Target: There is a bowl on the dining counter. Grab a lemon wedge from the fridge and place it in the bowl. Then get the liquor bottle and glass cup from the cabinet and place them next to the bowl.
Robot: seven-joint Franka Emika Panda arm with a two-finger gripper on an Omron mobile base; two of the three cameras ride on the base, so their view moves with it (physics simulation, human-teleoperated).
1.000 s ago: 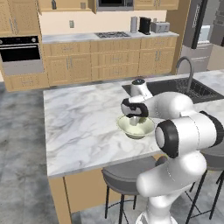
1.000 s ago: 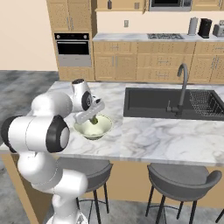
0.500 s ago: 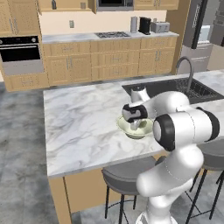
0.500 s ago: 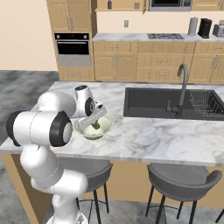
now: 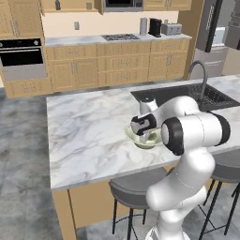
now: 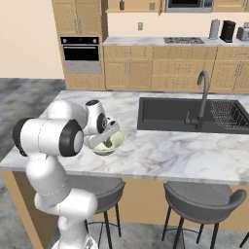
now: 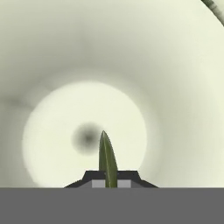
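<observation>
The gripper (image 7: pixel 107 183) points straight down into the bowl (image 7: pixel 175 78), and its jaws are clenched on the lemon wedge (image 7: pixel 107 159). In the hand view the wedge is a thin green-yellow sliver. It sticks up from between the two dark finger tips at 6 o'clock and ends near the middle of the picture. Around it is the pale inside of the bowl, with the round flat bottom in the center and a soft dark shadow spot just to the left of the tip of the wedge. I cannot tell if the wedge touches the bottom of the bowl. In the left base view the bowl (image 5: pixel 140 139) sits on the marble counter (image 5: pixel 89 131), near the front edge, and the white arm (image 5: pixel 192 136) bends over it from 4 o'clock. The hand hides most of the inside of the bowl there. In the right base view the bowl (image 6: pixel 113 146) is at 3 o'clock from the arm's big round joint, and a small green bit of the wedge (image 6: pixel 108 144) shows inside it by the gripper (image 6: pixel 107 141). The black sink (image 6: pixel 175 114) with its curved tap (image 6: pixel 202 97) lies at 2 o'clock from the bowl, well apart from it. Two grey stools (image 6: pixel 202 202) stand under the front edge of the counter. At 12 o'clock, far back, wooden cupboards and an oven (image 6: pixel 81 54) line the wall.
</observation>
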